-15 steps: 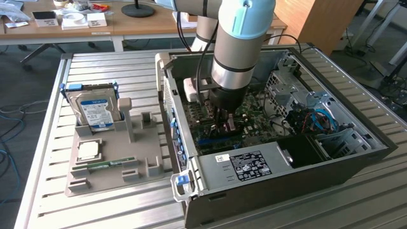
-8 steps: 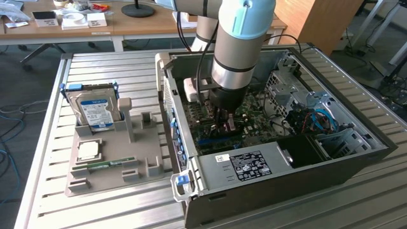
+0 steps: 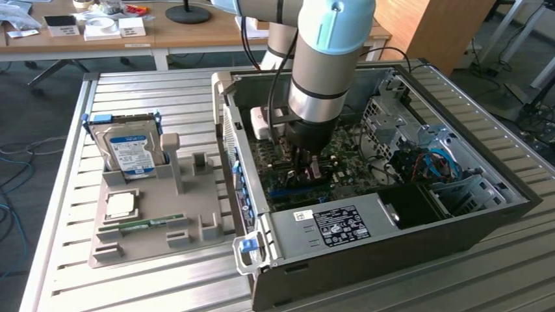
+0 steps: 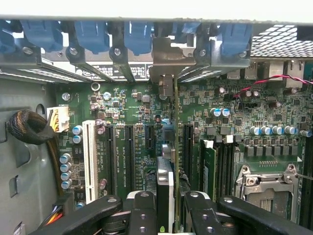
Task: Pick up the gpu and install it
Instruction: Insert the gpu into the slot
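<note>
The end effector (image 4: 166,208) is clenched on the gpu (image 4: 165,181), which stands on edge between its fingers (image 4: 142,210), directly below the wrist and inside the open case (image 3: 286,253). In the wrist view the card's long axis runs away from the camera, parallel to the expansion slots (image 4: 128,154) of the motherboard (image 4: 225,132), and its metal bracket (image 4: 166,63) lies at the far end against the case's rear wall, among the blue slot clips (image 4: 139,36). The card appears lined up over one slot, low to the board; whether it is seated I cannot tell. In the exterior view the arm (image 3: 325,65) comes down near vertical into the middle of the case, its end effector (image 3: 308,166) just above the board. Well to that view's left, on the bench (image 3: 130,91), a grey tray (image 3: 147,247) carries a hard drive (image 3: 129,153) and a memory stick (image 3: 143,225).
</note>
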Robot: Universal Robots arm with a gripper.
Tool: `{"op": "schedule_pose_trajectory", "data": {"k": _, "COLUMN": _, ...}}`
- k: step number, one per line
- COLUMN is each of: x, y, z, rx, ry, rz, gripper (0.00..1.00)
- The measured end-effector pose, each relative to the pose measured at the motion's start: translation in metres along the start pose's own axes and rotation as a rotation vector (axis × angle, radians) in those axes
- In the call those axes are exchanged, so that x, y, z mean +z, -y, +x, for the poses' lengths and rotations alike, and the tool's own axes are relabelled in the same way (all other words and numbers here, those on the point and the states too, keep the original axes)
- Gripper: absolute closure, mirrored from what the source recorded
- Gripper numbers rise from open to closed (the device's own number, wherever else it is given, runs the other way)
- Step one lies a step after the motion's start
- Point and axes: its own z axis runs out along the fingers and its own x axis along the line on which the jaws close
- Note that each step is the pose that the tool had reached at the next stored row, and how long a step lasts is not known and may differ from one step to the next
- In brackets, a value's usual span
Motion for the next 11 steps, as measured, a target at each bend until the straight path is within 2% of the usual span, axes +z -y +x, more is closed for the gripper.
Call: {"op": "schedule_pose_trajectory", "data": {"k": 11, "x": 0.0041, "y": -0.0008, "z": 0.0003, "rx": 0.000, "ry": 0.0003, "rz": -0.0001, "gripper": 0.73}}
